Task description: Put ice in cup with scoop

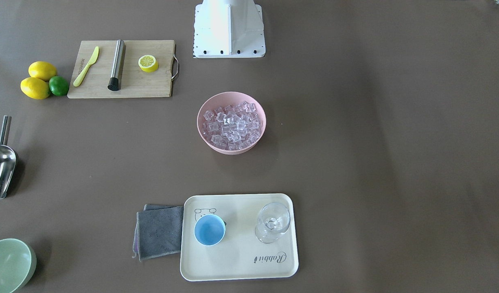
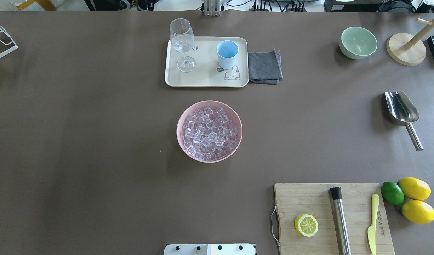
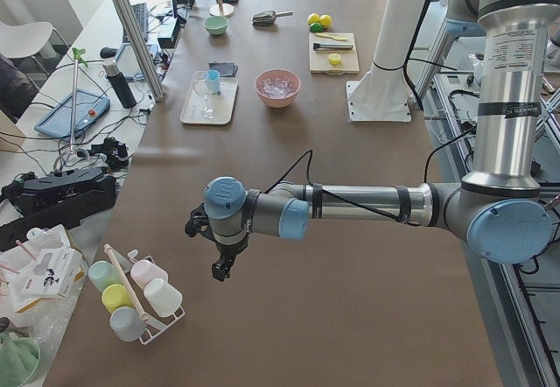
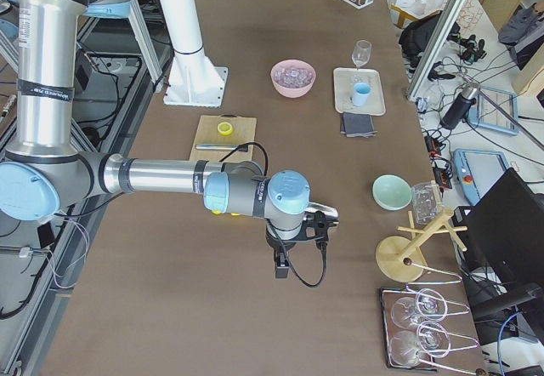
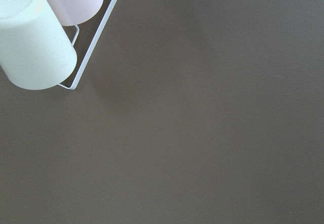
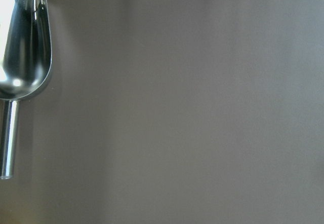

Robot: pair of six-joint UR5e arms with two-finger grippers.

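The ice (image 2: 210,134) is a heap of clear cubes in a pink bowl (image 2: 180,122) at the table's middle. The light-blue cup (image 2: 227,53) stands upright and empty on a cream tray (image 2: 203,79), beside a clear stemmed glass (image 2: 182,39). The steel scoop (image 2: 402,110) lies on the table far to the robot's right; it also shows in the right wrist view (image 6: 23,46). My left gripper (image 3: 217,269) hangs over the table's left end. My right gripper (image 4: 280,267) hangs near the scoop. I cannot tell whether either is open or shut.
A cutting board (image 2: 309,198) holds a lemon half (image 2: 306,225), a steel rod with a black tip (image 2: 340,219) and a yellow knife (image 2: 372,223). Lemons (image 2: 414,188) and a lime (image 2: 392,193) lie beside it. A green bowl (image 2: 358,42), grey cloth (image 2: 264,67) and mug rack (image 5: 91,41) are around.
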